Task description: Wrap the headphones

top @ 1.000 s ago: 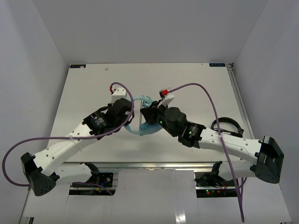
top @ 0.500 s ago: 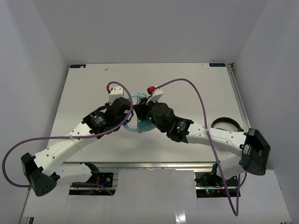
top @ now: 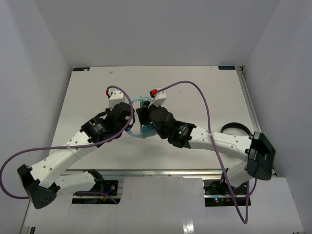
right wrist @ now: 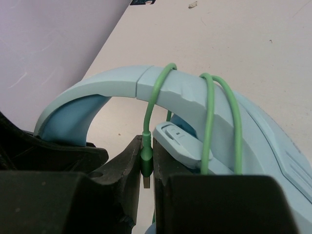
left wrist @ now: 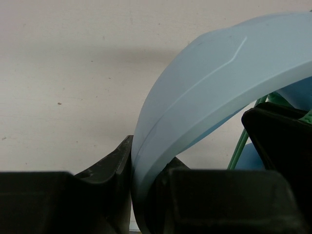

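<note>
The light blue headphones (top: 141, 130) are held up above mid-table between my two wrists. My left gripper (left wrist: 139, 170) is shut on the wide headband (left wrist: 204, 92), which arcs up to the right. In the right wrist view the pale green cable (right wrist: 210, 117) loops three times over the headband (right wrist: 122, 85). My right gripper (right wrist: 147, 163) is shut on the cable's green plug (right wrist: 146, 158), just under the band and beside a pale earcup hinge (right wrist: 180, 144). In the top view the left gripper (top: 131, 117) and the right gripper (top: 142, 116) nearly touch.
Black headphones (top: 236, 129) lie at the table's right edge, behind my right arm. Purple arm cables (top: 195, 90) arch over the table. White walls close in the left, back and right sides. A small scrap (top: 112, 72) lies near the far edge.
My right arm has swung left and away from me, carrying the plug toward the headband. My left wrist has shifted slightly left and farther. The headphones moved a little left with them.
</note>
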`<state>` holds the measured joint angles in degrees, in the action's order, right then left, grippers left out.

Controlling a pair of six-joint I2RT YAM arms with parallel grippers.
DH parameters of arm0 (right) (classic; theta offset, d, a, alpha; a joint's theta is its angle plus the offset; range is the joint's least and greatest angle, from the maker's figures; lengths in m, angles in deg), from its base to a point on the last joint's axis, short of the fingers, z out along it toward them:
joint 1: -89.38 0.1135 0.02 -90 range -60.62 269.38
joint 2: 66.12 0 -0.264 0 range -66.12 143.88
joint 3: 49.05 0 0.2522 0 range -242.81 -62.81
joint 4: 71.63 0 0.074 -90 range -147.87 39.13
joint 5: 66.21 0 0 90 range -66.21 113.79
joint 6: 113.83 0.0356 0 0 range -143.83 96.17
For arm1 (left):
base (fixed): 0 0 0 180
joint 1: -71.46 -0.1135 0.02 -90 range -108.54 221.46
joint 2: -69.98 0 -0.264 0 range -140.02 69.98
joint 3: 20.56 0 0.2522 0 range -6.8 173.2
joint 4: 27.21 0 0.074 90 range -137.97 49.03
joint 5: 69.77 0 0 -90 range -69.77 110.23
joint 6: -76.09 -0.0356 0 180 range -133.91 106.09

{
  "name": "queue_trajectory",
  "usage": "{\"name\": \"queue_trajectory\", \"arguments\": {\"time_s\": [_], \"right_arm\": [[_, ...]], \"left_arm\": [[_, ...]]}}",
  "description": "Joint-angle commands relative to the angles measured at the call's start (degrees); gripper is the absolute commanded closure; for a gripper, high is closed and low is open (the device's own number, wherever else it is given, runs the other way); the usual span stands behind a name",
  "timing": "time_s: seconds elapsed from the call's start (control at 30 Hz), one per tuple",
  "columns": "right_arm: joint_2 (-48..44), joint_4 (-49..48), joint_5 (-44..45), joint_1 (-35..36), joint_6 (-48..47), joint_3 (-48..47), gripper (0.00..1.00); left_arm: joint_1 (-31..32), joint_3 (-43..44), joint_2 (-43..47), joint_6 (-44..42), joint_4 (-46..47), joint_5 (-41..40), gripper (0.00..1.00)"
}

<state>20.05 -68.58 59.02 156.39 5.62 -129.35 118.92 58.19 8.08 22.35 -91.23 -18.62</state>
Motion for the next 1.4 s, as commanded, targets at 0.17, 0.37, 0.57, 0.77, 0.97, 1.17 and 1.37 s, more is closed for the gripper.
{"name": "queue_trajectory", "arguments": {"time_s": [0.17,0.37,0.57,0.77,0.97,1.17,1.37], "right_arm": [[-1.93,12.30,6.77,-0.44,5.45,5.11,0.92],[-2.46,12.30,7.02,-0.48,5.49,5.40,0.89],[-3.11,12.30,7.19,-0.48,5.80,5.93,0.79],[-2.84,12.30,6.73,-0.48,5.32,5.33,0.67],[-3.25,11.77,5.99,-0.48,4.10,4.82,0.62],[-4.71,11.80,5.58,-0.48,3.62,4.99,0.62],[-4.87,11.77,1.61,-0.32,1.74,4.12,0.56]], "left_arm": [[0.44,7.17,7.77,3.73,10.88,-2.81,1.00],[0.53,7.25,7.99,3.17,10.79,-4.97,1.00],[0.50,7.05,8.09,2.67,10.70,-5.54,1.00],[0.53,7.08,7.67,2.47,10.89,-5.26,1.00],[0.50,7.63,7.01,1.19,10.77,-5.79,1.00],[0.50,7.90,6.26,0.18,10.11,-7.33,1.00],[0.46,8.45,5.30,-0.43,9.74,-8.23,1.00]]}}
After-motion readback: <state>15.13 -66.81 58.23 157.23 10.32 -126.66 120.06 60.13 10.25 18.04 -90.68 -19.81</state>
